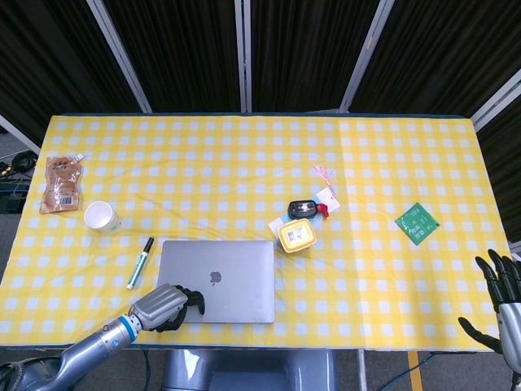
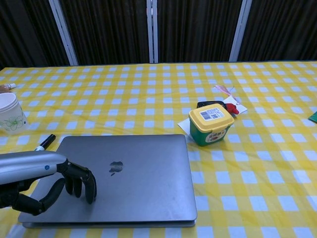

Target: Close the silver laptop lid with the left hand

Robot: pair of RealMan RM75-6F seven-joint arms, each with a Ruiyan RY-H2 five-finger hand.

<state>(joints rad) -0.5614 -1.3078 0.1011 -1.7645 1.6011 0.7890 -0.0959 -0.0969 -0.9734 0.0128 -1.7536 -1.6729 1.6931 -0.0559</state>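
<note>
My left hand (image 2: 59,186) lies at the near left corner of the flat silver metal laptop (image 2: 133,173), fingers (image 2: 81,181) curled down onto the lid and thumb tucked under toward the near edge; it presses rather than holds. The laptop sits near the front of the yellow-and-white checked surface (image 1: 244,163), long axis running left to right, so the lid stretches away to my right and far side. From the chest view the lid looks down flat on the base, and I judge the closing all but done. Its right far corner is just beside a yellow-lidded green tub (image 2: 211,124). Far to the right, my right hand (image 1: 501,305) hangs off the surface edge, fingers spread, holding nothing.
</note>
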